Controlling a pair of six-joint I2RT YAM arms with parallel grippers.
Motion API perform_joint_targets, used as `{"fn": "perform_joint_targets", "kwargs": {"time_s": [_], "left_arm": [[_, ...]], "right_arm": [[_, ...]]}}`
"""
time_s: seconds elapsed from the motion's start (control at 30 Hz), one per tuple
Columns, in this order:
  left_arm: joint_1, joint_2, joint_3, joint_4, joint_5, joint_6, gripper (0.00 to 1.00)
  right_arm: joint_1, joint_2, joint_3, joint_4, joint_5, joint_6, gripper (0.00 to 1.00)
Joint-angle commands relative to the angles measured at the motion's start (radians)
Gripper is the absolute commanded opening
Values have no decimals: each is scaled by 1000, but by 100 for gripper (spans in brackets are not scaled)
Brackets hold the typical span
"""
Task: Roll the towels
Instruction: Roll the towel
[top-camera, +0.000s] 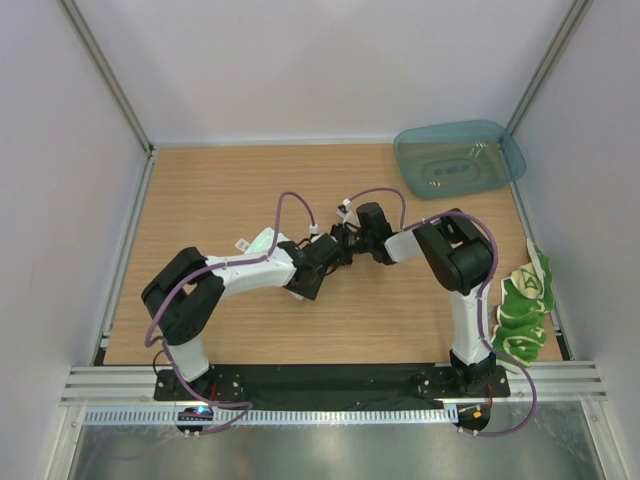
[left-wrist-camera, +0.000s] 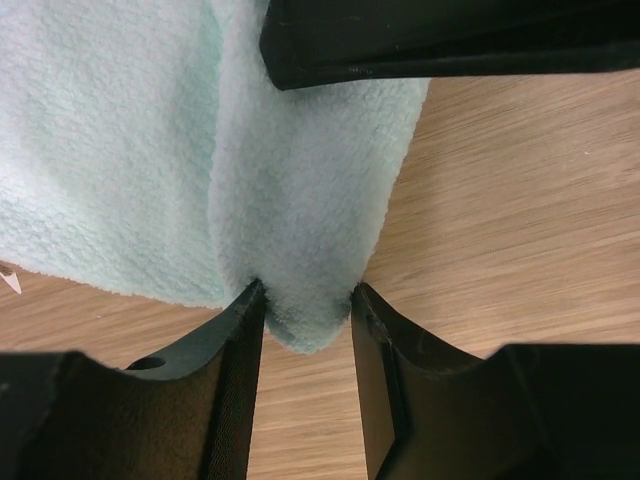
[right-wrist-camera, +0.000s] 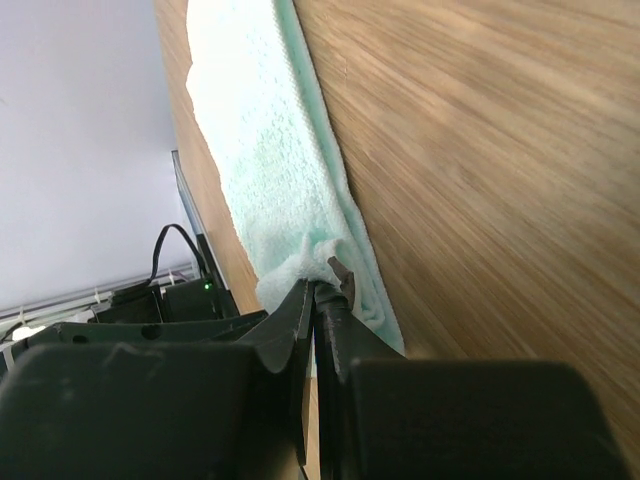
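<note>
Most of the counter (top-camera: 200, 190) shows from above, yet my left arm (top-camera: 240, 272) covers the mint towel (top-camera: 260, 241) at its middle. Wrist views show more: my left pincer (left-wrist-camera: 308, 295) squeezes a fold, and my right pincer (right-wrist-camera: 318, 290) nips its edge, shut tight.

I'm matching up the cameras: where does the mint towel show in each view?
Top external: mint towel peeks out left of centre, beside the left arm.
Left wrist: it fills the upper left, a fold between the fingers.
Right wrist: a strip from top centre down to the fingers.
Shared landmark: the wooden table.
</note>
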Motion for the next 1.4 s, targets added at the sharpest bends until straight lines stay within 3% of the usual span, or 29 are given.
{"fn": "perform_joint_targets", "kwargs": {"time_s": [0.0,0.1,0.33,0.4,0.43,0.5,0.7,0.87,1.07,1.37], "left_arm": [[-11,120,-46,42,148,-48,41],[-17,133,-35,33,142,-48,38],[-18,133,-37,45,151,-36,11],[-17,130,-31,40,159,-34,8],[-17,120,-28,39,166,-39,6],[-17,107,-15,47,214,-51,6],[-17,75,45,62,373,-111,4],[-14,60,113,74,476,-174,3],[-2,101,150,96,605,-250,1],[87,15,25,338,852,-463,1]], "right_arm": [[-4,25,35,-41,13,-50,9],[-7,30,58,-67,5,-59,11],[-23,-25,137,-225,8,-144,18],[-29,-65,121,-273,25,-157,24],[-35,-117,120,-297,54,-167,35],[-56,-177,107,-399,103,-200,47],[-118,-423,89,-715,359,-295,60],[-168,-544,72,-883,458,-309,64],[-179,-653,48,-963,498,-320,66],[-181,-789,-12,-986,470,-302,67]]}}
